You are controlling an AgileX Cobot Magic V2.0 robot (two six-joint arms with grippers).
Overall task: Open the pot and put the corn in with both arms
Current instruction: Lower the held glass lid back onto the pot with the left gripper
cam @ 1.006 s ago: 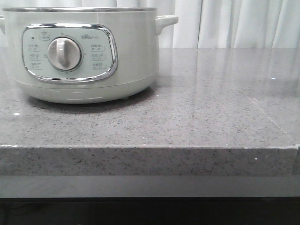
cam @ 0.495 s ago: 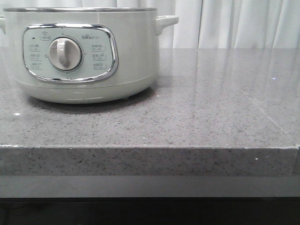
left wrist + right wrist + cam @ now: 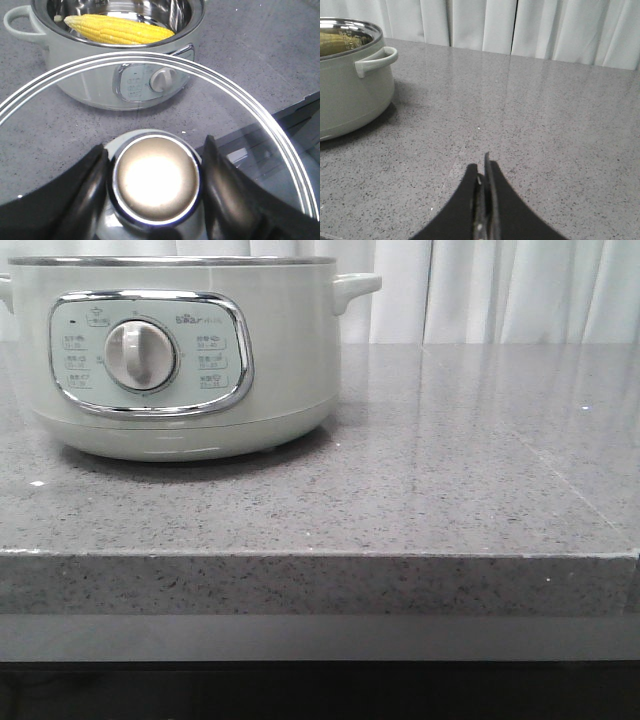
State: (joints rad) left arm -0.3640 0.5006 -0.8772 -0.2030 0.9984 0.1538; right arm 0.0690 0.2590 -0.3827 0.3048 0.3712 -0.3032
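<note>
The large pale greenish-white electric pot (image 3: 180,355) with the shiny metal rim stands on the grey speckled stone bench (image 3: 420,490); its chrome-framed control panel (image 3: 150,352) with the round knob (image 3: 138,354) faces the front camera, and one small side handle (image 3: 355,286) shows on the pot's side toward the right arm. The pot is open; in the left wrist view the bright yellow corn cob (image 3: 117,30) lies across the steel inside of the pot (image 3: 115,75), below the rim, its pale stub end toward the side with the looped handle (image 3: 20,25).

The left tool (image 3: 152,185) holds the round clear glass lid (image 3: 165,125) by its shiny metal knob (image 3: 154,177); the two black fingers (image 3: 87,185) press on both sides of the knob; the lid is apart from the pot, on the control panel side of it, and the pot is seen through the glass.

The right tool (image 3: 483,180) is over the bare bench, well apart from the pot (image 3: 350,75), on the side of the pot's handle; its two black fingers stand together with almost no gap, and nothing is between them.

White curtains (image 3: 530,27) hang behind the bench, beyond the pot.
</note>
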